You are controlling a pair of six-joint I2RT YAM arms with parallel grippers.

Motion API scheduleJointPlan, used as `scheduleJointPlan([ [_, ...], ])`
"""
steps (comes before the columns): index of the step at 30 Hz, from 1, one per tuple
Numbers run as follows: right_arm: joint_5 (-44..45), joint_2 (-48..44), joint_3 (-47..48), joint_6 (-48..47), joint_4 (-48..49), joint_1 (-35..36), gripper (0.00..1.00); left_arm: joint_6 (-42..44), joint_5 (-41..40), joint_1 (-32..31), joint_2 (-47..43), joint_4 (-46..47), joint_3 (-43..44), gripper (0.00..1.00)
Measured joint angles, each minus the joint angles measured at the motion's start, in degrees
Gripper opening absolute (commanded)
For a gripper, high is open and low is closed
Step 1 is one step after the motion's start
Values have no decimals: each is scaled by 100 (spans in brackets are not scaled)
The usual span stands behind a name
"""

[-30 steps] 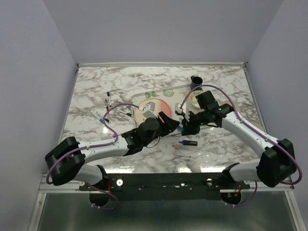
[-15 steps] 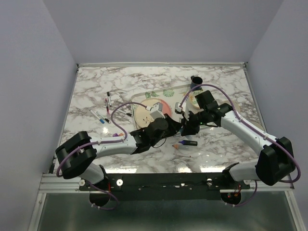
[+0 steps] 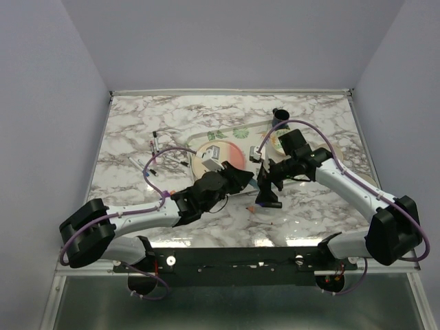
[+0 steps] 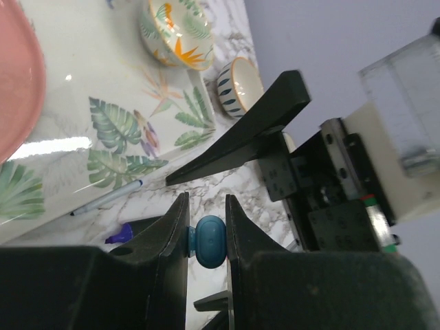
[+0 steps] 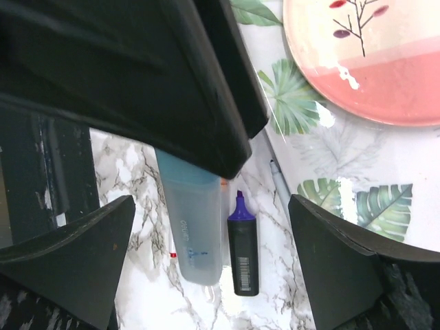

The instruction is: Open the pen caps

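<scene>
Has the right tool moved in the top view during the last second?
Hardly. The right tool has stayed about in place and opened its jaws: the dark marker, which lay clear of it before, is now partly hidden under it.

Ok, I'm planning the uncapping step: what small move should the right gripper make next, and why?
Probably close the right gripper on the light-blue highlighter. Its jaws stand wide open on either side of that barrel, while the left gripper is clamped on its rounded blue end, so a second grip would let the arms pull it open.
</scene>
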Motion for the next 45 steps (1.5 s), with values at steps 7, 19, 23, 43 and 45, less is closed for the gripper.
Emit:
scheduleJointPlan([
  [7, -328, -20, -13, 7, 44, 0, 40, 81, 2, 61, -376, 345, -66, 0],
  [19, -404, -24, -13, 138, 131, 4, 1, -216, -195, 105, -400, 120, -68, 0],
  [23, -352, -17, 2, 105, 354, 105, 1, -396, -129, 387, -872, -173, -264, 0],
  [43, 1596, 76, -660, -568, -612, -570, 10, -201, -1049, 2592, -5088, -3790, -1991, 0],
  [45, 1784, 76, -715, -654, -691, -960, 12, -245, -1121, 2618, -5283, -4131, -2090, 0],
])
